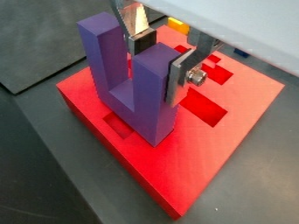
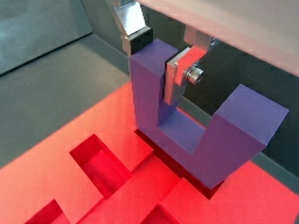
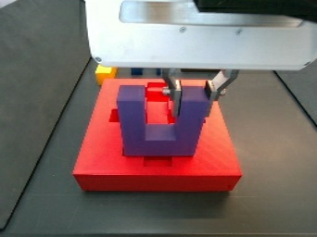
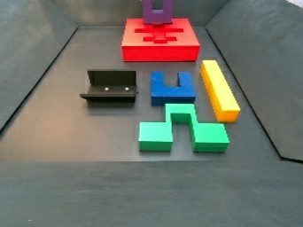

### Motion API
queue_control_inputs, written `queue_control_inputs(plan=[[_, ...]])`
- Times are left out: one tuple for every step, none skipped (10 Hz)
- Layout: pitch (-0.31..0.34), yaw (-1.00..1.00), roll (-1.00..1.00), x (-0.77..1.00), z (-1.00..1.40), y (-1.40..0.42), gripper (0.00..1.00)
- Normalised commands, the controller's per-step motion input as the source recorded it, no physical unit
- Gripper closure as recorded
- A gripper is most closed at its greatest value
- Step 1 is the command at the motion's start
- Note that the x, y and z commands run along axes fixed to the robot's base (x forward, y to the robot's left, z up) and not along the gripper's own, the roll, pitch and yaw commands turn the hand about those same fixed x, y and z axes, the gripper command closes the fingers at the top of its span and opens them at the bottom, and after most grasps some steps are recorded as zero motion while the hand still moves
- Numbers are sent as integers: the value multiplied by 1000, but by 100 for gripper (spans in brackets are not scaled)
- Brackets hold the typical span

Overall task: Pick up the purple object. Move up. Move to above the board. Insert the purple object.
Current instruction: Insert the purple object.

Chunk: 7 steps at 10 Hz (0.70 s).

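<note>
The purple object (image 1: pixel 138 96) is a U-shaped block upright over the board (image 1: pixel 222 166), prongs up, with its base still above a recess. It shows in both wrist views (image 2: pixel 198 131) and in both side views (image 3: pixel 155 125) (image 4: pixel 157 11). My gripper (image 1: pixel 162 63) straddles one prong from above, with a silver finger plate (image 1: pixel 181 77) flat against the prong's outer side and the dark pad (image 1: pixel 142 41) at its other side. It looks shut on that prong in the wrist view (image 2: pixel 158 59) and in the side view (image 3: pixel 194 93). The board is also seen in the other views (image 2: pixel 70 131) (image 3: pixel 111 157) (image 4: pixel 178 49).
On the dark floor in front of the board lie the fixture (image 4: pixel 109 87), a blue U-shaped block (image 4: pixel 173 86), a yellow bar (image 4: pixel 219 89) and a green block (image 4: pixel 180 129). A yellow piece (image 3: pixel 106 71) shows behind the board. Sloping grey walls enclose the floor.
</note>
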Motion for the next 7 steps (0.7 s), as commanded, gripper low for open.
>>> queue_control_inputs(plan=[[0, -57, 0, -57, -131, 0, 100], [0, -40, 0, 0, -140, 0, 100], [-1, 0, 0, 43, -146, 0, 100], [0, 0, 0, 23, -174, 0, 100], [0, 0, 0, 0, -197, 0, 100], [0, 0, 0, 3, -211, 0, 100], [0, 0, 0, 9, -229, 0, 100]])
